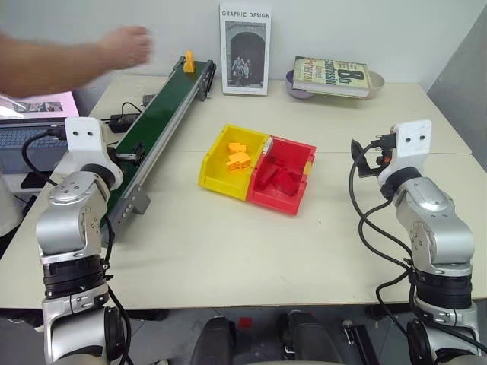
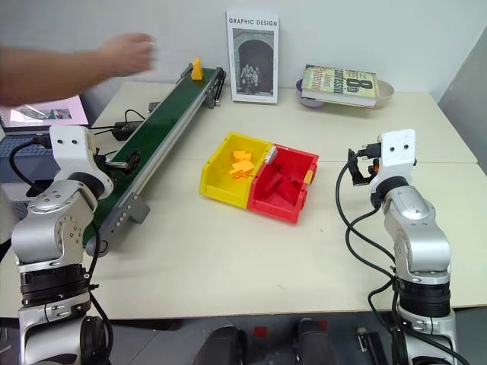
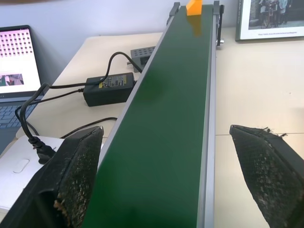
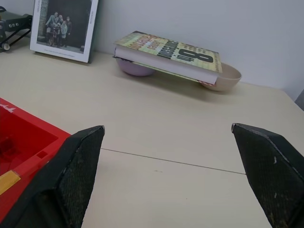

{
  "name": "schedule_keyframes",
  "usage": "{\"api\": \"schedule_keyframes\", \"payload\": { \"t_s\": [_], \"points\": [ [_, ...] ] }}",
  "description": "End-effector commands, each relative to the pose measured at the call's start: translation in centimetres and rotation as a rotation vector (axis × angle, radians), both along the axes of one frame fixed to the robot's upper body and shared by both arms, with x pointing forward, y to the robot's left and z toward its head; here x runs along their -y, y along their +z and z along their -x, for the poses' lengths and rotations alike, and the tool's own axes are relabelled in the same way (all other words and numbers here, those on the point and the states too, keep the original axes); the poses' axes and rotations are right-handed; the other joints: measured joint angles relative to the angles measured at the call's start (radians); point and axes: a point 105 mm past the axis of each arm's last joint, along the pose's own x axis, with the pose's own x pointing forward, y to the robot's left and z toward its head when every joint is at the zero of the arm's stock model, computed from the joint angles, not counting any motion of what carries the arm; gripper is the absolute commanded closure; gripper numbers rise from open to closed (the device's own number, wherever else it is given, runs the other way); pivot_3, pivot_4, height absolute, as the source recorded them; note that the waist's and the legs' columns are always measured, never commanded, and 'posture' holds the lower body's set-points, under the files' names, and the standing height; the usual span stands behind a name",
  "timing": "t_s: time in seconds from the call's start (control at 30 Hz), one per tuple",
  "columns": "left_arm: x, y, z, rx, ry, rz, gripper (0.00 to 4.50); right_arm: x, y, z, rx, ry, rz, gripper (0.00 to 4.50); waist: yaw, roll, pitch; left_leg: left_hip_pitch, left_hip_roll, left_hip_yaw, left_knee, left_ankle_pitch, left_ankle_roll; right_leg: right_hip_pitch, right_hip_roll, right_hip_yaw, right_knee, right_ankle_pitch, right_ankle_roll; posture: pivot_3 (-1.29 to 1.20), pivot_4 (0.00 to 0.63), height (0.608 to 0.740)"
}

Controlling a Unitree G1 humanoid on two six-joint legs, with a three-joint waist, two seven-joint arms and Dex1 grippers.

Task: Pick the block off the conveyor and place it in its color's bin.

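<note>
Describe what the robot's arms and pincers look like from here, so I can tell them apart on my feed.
Both arms are silver-grey metal segments with black joint rings, each ending in a white wrist block with two small dark dots. Black cables loop along the right arm and by the left arm. The left pincer and right pincer each have two black, wedge-shaped, rough-textured fingers.

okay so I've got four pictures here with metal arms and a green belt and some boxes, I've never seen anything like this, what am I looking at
It is a two-armed robot at a table. Two pictures come from cameras on its head; the other two look along each wrist's black fingers. The left gripper hangs open over the conveyor, and the right gripper is open too; neither holds anything. An orange-yellow block stands at the belt's far end, near a person's hand. A yellow bin and a red bin sit side by side, with books behind.
</note>
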Motion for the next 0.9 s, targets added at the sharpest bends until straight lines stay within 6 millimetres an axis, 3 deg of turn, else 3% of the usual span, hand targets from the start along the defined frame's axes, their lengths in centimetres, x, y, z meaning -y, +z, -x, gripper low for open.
{"api": "schedule_keyframes", "payload": {
  "t_s": [0.03,0.17,0.27,0.5,0.67,0.9],
  "points": [
    [-0.7,2.0,0.5,0.068,0.032,-0.042,0.05,0.2,1.7,0.1,0.062,-0.002,0.007,0.00,0.000,0.000,0.000,0.000,0.000,0.000,0.000,0.000,0.000,0.000,0.000,0.000,0.000,0.000,0.000,0.00,0.150,0.740],
    [-0.9,2.2,0.8,0.079,0.021,-0.024,0.05,0.1,2.1,0.0,0.072,0.015,0.019,0.00,0.000,0.000,0.000,0.000,0.000,0.000,0.000,0.000,0.000,0.000,0.000,0.000,0.000,0.000,0.000,0.00,0.150,0.740],
    [-1.5,2.3,1.2,0.113,0.040,0.018,0.05,-1.1,2.8,0.0,0.090,0.098,0.010,0.00,-0.001,0.000,0.000,0.000,0.000,0.000,0.000,0.000,0.000,0.000,0.000,0.000,0.000,0.000,0.000,0.00,0.150,0.740],
    [-0.6,2.2,1.1,0.145,-0.014,0.070,0.05,-7.1,3.9,1.6,0.080,0.516,-0.017,0.00,-0.003,0.000,0.000,0.000,0.000,-0.001,0.000,0.000,0.000,0.000,0.000,-0.001,0.000,0.000,0.000,0.00,0.150,0.740],
    [-0.1,2.5,0.7,0.152,-0.046,0.058,0.05,-10.2,4.6,3.1,0.055,0.796,0.008,0.00,-0.003,0.000,0.000,0.000,0.000,0.000,0.000,0.000,0.000,0.000,0.000,-0.001,0.000,0.000,0.000,0.00,0.150,0.740],
    [0.1,2.4,0.8,0.139,-0.069,0.036,0.05,-12.2,4.9,4.6,0.033,0.991,0.046,0.00,-0.002,0.000,0.000,0.000,0.000,-0.001,0.000,0.000,0.000,0.001,0.000,-0.002,-0.001,0.000,0.000,0.00,0.150,0.740]
  ]
}}
